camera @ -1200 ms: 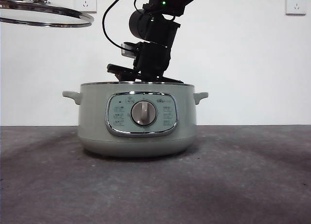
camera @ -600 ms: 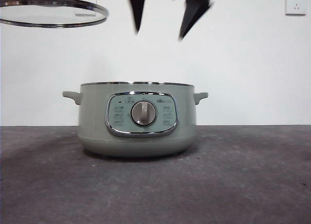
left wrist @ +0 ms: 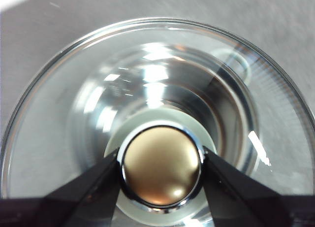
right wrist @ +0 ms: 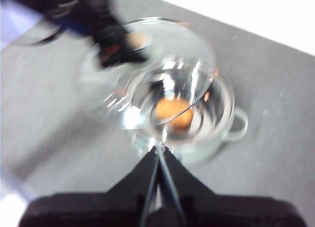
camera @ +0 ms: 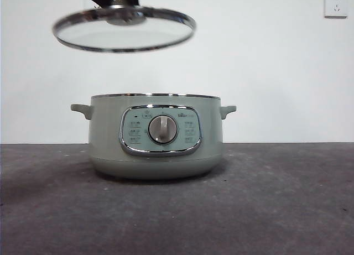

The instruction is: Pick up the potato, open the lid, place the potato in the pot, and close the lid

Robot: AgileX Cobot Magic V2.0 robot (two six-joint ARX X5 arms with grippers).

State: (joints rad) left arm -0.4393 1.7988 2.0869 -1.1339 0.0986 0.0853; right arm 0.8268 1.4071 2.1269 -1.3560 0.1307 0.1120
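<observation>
One step left: close | left gripper (left wrist: 161,164) fingers clamped on knob of lid (camera: 124,29), held above and left of pot (camera: 156,136) | potato (right wrist: 173,113) inside pot | right gripper (right wrist: 158,152) fingers together, high above

A dark grey table (camera: 287,211) with a matt, faintly mottled surface is seen across the foreground. A plain white wall (camera: 276,72) is seen behind it. A white wall socket (camera: 336,4) is mounted near the wall's upper corner.
</observation>
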